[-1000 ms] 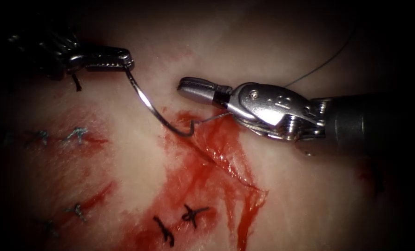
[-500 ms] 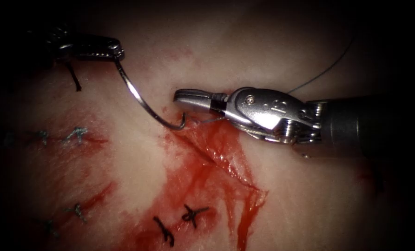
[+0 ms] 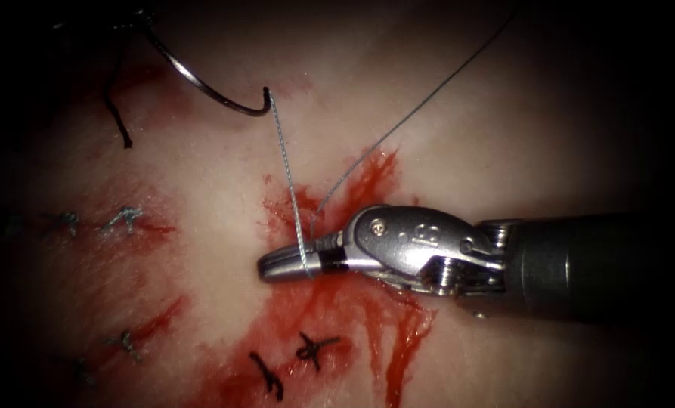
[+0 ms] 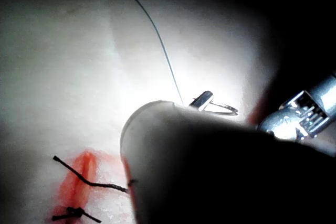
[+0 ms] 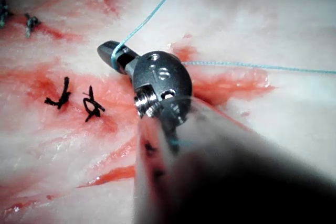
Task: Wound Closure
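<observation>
The needle [image 3: 209, 92] is out of the tissue [image 3: 503, 128] now, lifted up and away to the left of the cut [image 3: 367, 227]; a second ago its tail end still sat at the wound's upper edge, and since then it has been carried off toward the far left corner, so the thread [image 3: 286, 170] is being drawn through behind it. The left tool [image 3: 129, 17] sits in shadow at that corner, gripping the needle at the end away from the thread, though I cannot make out how its jaws stand; in the left wrist view the needle [image 4: 218, 107] glints just past the shaft.

From the needle's tail the thread runs straight down to the right tool [image 3: 288, 261], whose jaws look pressed together and lie flat on the tissue at the cut, with the thread crossing over them; whether it is pinched between them or merely draped across I cannot say. I take it the tool rests there to steady the tissue and guide the strand as it pulls taut. In the right wrist view the thread [image 5: 152, 17] bends round that same tool [image 5: 111, 53] at the jaws.

A second length of thread rises from the cut toward the upper right; red fluid [image 3: 337, 310] spreads below the cut, and dark finished stitches [image 3: 314, 349] sit lower down.
</observation>
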Action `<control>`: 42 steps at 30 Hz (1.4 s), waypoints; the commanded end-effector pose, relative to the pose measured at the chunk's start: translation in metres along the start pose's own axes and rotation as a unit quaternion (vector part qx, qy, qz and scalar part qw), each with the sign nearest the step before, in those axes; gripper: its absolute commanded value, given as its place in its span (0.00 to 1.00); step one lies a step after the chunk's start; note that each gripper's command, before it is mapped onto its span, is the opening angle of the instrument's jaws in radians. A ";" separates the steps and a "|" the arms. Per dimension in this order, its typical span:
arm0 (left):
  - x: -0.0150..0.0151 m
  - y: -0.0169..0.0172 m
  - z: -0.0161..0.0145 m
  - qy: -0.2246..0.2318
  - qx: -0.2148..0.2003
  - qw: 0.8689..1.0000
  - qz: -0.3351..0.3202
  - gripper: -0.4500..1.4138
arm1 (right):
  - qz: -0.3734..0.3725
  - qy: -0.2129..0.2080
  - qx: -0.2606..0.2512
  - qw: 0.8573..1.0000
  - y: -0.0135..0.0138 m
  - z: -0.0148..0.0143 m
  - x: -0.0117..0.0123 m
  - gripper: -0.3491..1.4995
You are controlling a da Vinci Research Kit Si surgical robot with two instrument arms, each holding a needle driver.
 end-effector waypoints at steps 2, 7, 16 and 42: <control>0.0013 -0.0005 -0.0006 0.026 0.004 1.000 0.016 0.00 | 0.041 -0.012 0.029 0.999 -0.0016 0.0015 -0.0008 0.00; 0.0025 -0.0016 -0.0018 0.062 0.045 0.996 0.054 0.00 | 0.124 -0.035 0.057 0.990 -0.0049 0.0004 -0.0014 0.00; 0.0036 -0.0021 -0.0029 0.103 0.055 0.989 0.090 0.00 | 0.253 -0.102 0.081 0.959 -0.0114 -0.0067 -0.0023 0.00; -0.0084 -0.0012 0.0026 -0.300 -0.033 0.950 0.085 0.00 | 0.283 0.010 -0.180 0.942 -0.0055 -0.0117 0.0020 0.45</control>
